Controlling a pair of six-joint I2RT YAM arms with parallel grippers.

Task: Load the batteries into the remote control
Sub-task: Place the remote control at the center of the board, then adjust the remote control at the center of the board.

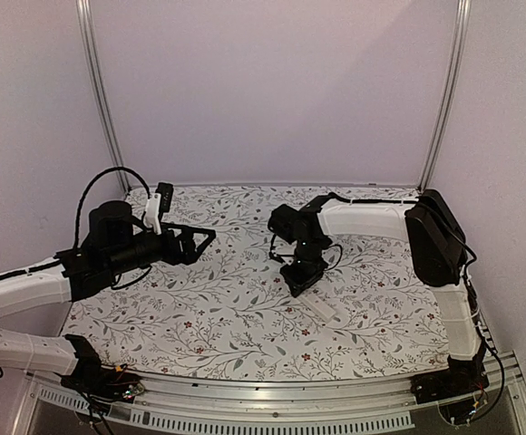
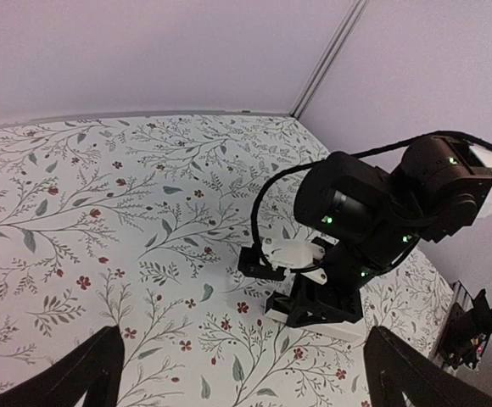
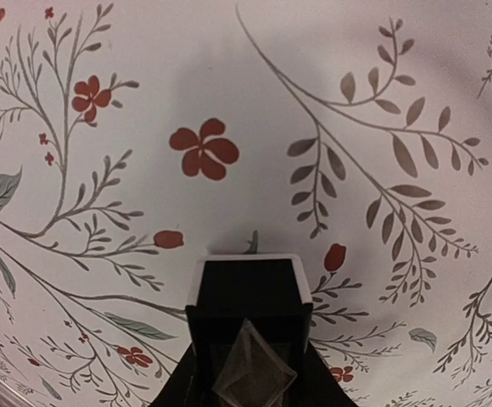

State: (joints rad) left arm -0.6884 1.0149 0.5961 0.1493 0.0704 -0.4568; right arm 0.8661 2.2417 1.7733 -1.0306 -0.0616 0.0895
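My left pincer (image 1: 199, 243): jaws wide, nothing between them. It hangs raised over the left side of the floral tablecloth (image 1: 227, 317) and points toward my right arm.

My right pincer (image 1: 303, 281): tipped down onto the cloth mid-table, jaws narrow, closed on the far end of the remote control (image 1: 326, 310). The remote lies flat on the cloth and runs from my fingers toward the near right. The two pincers are well apart.
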